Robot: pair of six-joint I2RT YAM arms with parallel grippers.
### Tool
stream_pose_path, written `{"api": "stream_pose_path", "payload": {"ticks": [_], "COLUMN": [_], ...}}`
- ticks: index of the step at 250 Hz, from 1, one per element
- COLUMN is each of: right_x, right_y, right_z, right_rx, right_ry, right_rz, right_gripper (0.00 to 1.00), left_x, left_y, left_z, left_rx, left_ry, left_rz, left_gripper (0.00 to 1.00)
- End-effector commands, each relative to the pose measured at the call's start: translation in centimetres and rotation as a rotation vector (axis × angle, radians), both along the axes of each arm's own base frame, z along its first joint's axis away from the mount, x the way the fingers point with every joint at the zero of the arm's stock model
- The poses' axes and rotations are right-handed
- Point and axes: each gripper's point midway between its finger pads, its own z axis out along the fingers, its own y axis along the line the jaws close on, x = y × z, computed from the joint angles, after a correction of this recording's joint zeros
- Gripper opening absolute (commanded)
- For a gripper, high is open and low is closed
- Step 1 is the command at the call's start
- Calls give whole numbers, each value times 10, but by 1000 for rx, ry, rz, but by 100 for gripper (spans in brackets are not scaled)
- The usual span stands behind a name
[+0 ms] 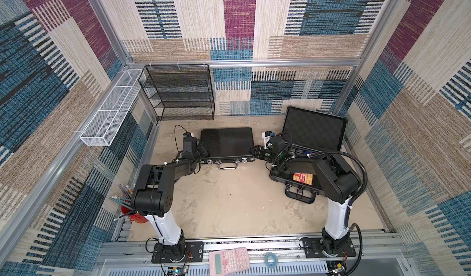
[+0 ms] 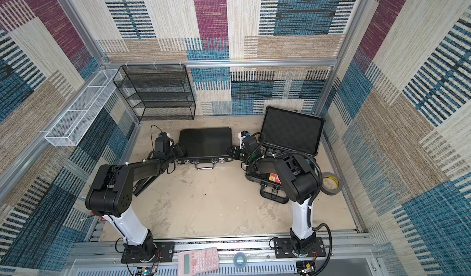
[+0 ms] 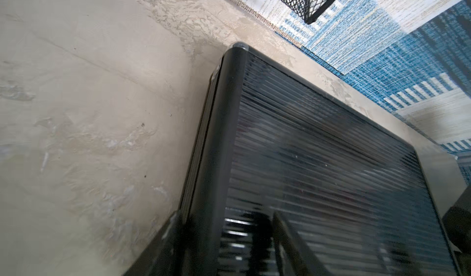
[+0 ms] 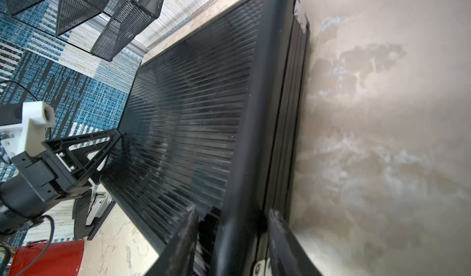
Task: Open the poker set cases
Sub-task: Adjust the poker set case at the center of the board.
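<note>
No text we can actually read in any view. Closest candidate is the red-and-orange box [image 1: 303, 178] lying in the open case [image 1: 315, 130]. We see rows of pale lettering on its red band in both top views, but they are too small and blurred to make out. The pink calculator [image 1: 229, 260] on the front rail [image 1: 280, 246] shows a greenish display and rows of keys, and we can't resolve the key legends. The tape roll [image 2: 333, 178] at the right edge of the counter [image 2: 216, 198] has a yellow patch with dark marks in a top view, also illegible. Nothing legible in either wrist view.
</note>
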Motion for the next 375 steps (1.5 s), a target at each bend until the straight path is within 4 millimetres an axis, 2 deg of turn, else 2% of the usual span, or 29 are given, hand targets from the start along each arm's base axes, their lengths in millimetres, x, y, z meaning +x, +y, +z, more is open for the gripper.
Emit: {"api": "stream_pose_path", "payload": {"ticks": [1, 72, 112, 157, 183, 219, 250, 273, 278, 325, 349, 375], "right_x": [-37, -52, -53, -58, -58, -53, -50, -48, -48, -46, -49, -52], "right_y": [30, 15, 6, 0, -13, -23, -27, -28, -28, -36, -32, -23], "right_z": [13, 11, 10, 13, 16, 27, 35, 43, 45, 63, 76, 80], "right_rx": [120, 98, 64, 65, 35, 3, -10, -8, -10, -6, 34, 79], "right_ry": [52, 58, 51, 44, 28, -15, -54, -88, -95, -182, -233, -251], "right_rz": [159, 113, 87, 63, 1, -48, -62, -66, -68, -99, -73, -31], "right_gripper": [45, 45, 45, 46, 52, 66, 77, 83, 83, 85, 84, 81], "left_x": [-45, -55, -58, -60, -63, -70, -79, -91, -94, -125, -138, -149], "left_y": [-69, -73, -63, -52, -37, -14, -6, -8, -9, -28, -37, -44], "left_z": [-23, -25, -23, -12, -6, 5, 23, 34, 36, 36, 33, 28], "left_rx": [-211, -205, -169, -111, -35, 48, 74, 109, 115, 97, 79, 48], "left_ry": [171, 178, 168, 144, 142, 122, 74, 45, 39, 25, 27, 29], "left_rz": [-306, -321, -280, -230, -168, -69, -35, -34, -34, -58, -69, -71], "left_gripper": [57, 57, 62, 70, 82, 86, 89, 95, 100, 99, 99, 99]}}
